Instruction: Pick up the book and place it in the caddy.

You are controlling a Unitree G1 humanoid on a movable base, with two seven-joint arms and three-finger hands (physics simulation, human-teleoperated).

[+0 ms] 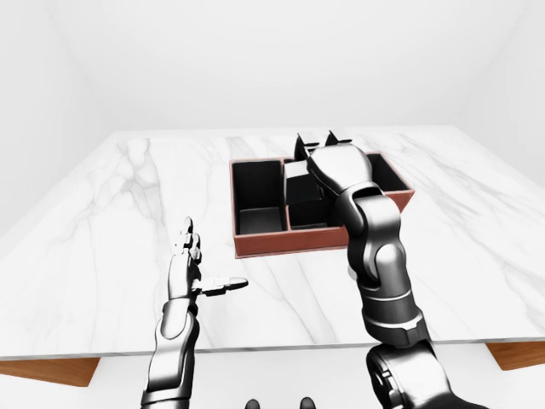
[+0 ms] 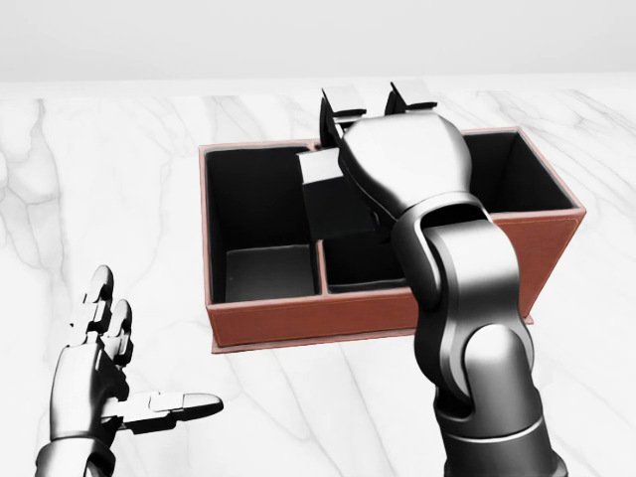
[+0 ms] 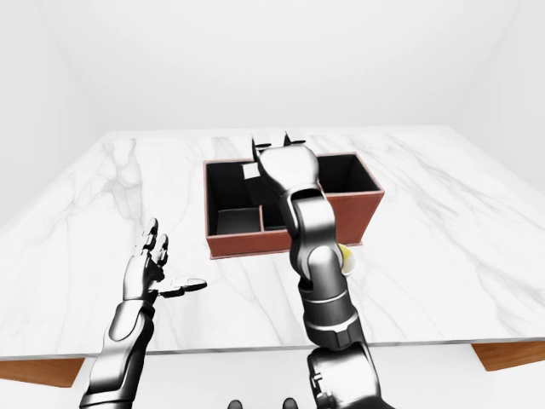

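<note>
The caddy (image 2: 298, 320) is a red-brown box with a black inside split into several compartments, standing on the white marble table (image 2: 119, 179). My right hand (image 2: 370, 107) is over the caddy's middle, shut on the book (image 2: 333, 199). The book is black with a white page edge and hangs tilted over the divider, its lower end inside the walls. My forearm hides part of the compartment to the right of the divider. My left hand (image 2: 149, 348) is open and empty, palm inward, over the table at the lower left of the head view.
A small yellow-green thing (image 3: 345, 258) peeks out from behind my right arm, next to the caddy's near wall. The table's near edge (image 1: 255, 348) runs just below my left hand in the left-eye view.
</note>
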